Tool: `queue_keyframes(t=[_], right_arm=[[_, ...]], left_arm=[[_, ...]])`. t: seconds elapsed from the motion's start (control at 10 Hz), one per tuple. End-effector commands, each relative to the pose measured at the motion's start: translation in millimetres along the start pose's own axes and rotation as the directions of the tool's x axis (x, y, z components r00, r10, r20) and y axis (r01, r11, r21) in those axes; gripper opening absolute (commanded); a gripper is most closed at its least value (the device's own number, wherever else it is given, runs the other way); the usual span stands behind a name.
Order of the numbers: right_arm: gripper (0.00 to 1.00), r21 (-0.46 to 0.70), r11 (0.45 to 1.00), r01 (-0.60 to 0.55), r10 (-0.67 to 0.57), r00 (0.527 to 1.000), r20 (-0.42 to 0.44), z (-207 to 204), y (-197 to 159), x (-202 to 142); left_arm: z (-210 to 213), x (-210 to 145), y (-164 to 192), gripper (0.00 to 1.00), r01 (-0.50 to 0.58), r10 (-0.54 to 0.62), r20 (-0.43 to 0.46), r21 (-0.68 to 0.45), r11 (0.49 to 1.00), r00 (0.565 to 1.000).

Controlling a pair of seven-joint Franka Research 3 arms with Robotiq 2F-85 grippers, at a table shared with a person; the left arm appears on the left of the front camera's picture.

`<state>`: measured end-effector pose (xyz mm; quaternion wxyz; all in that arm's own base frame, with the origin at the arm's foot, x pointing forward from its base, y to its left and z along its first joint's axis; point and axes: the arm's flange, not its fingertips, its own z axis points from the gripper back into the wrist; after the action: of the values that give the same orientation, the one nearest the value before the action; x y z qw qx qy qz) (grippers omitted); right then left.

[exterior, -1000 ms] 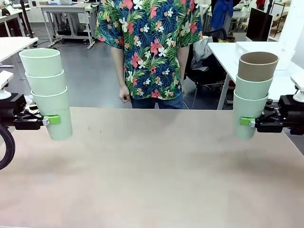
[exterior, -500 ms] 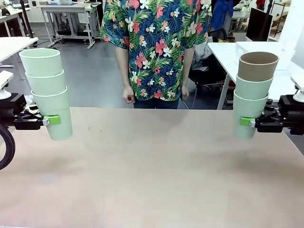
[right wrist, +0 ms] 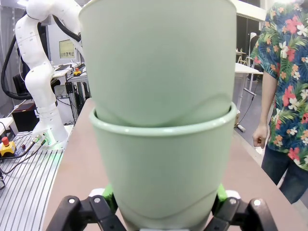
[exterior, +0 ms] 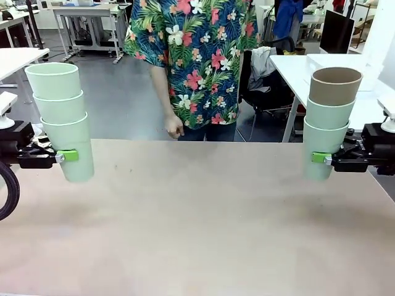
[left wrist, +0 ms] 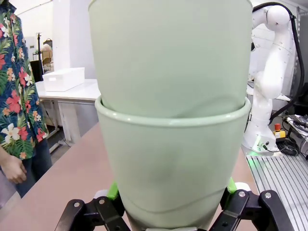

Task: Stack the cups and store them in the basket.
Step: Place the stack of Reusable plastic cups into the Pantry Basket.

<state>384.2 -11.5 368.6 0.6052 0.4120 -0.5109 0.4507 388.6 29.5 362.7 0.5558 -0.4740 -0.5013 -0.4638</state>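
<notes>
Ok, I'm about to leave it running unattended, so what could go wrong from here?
The left gripper holds the left stack by its bottom cup alone, near the base; the right gripper holds the right stack likewise. The upper cups, the brown cup included, merely nest, so tilting could shed them. Merging stacks needs alignment, or rims may clash.

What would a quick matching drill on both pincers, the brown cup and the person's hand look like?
Things:
1. left pincer
2. right pincer
3. brown cup
4. hand

States:
A. tops the right stack
B. shut on the left stack, all mint
C. hangs beyond the table's far edge
D. shut on the right stack's bottom mint cup

Pairs: 1-B, 2-D, 3-A, 4-C
</notes>
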Motion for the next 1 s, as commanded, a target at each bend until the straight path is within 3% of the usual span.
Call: queue_keyframes(t=[0.0,0.9], right_arm=[[0.85,-0.001,1.0,-0.008,0.008,1.0,0.001,0.0,0.2,3.5],[0.85,-0.001,1.0,-0.008,0.008,1.0,0.001,0.0,0.2,3.5]], left_arm=[[0.4,3.4,-0.6,0.87,0.007,-0.007,0.009,-0.002,1.0,1.0],[0.4,3.4,-0.6,0.87,0.007,-0.007,0.009,-0.002,1.0,1.0]])
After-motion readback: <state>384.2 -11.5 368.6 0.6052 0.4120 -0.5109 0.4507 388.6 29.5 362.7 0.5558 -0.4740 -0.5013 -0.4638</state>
